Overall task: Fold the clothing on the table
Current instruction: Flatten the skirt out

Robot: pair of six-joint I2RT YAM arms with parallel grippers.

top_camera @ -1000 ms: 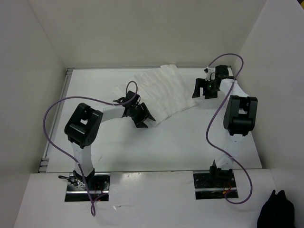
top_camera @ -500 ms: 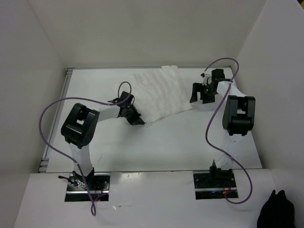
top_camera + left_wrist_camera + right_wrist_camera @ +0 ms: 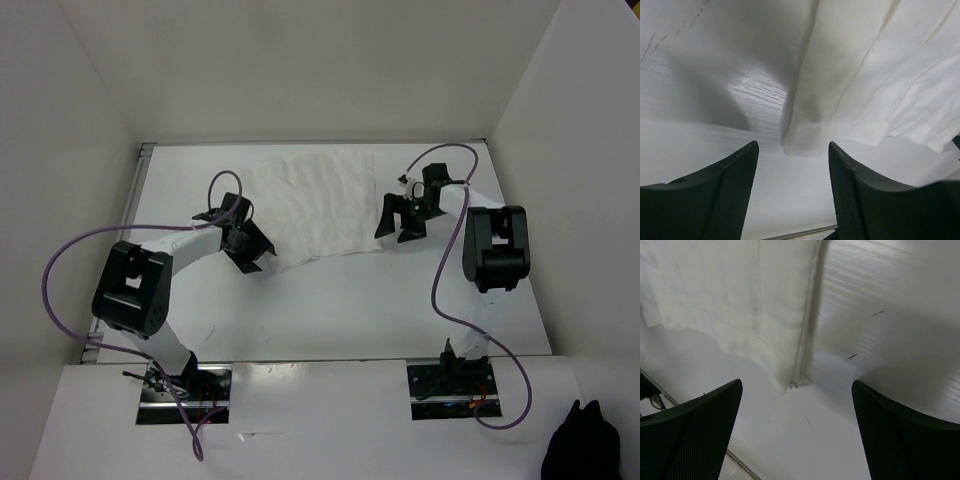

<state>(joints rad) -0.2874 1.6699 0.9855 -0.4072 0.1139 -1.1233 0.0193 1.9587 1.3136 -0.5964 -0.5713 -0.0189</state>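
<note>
Far-centre on the bench (image 3: pixel 340 300), the clothing (image 3: pixel 315 200) lies spread out, wrinkled. L jaws sit just off its near-left corner, parted, nothing betw. them. R jaws just off near-right corner, spread wide, empty too, corner facing the gap.

Clothing (image 3: pixel 880 75) cropped by wrist views' top edges, black bundle (image 3: pixel 585 450) cut off at external view's bottom edge

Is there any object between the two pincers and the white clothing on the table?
Nothing visible stands in the way. The left pincer is open at the near left corner of the clothing, and the right pincer is open at its near right corner. Only bare table lies between each and the fabric.
</note>
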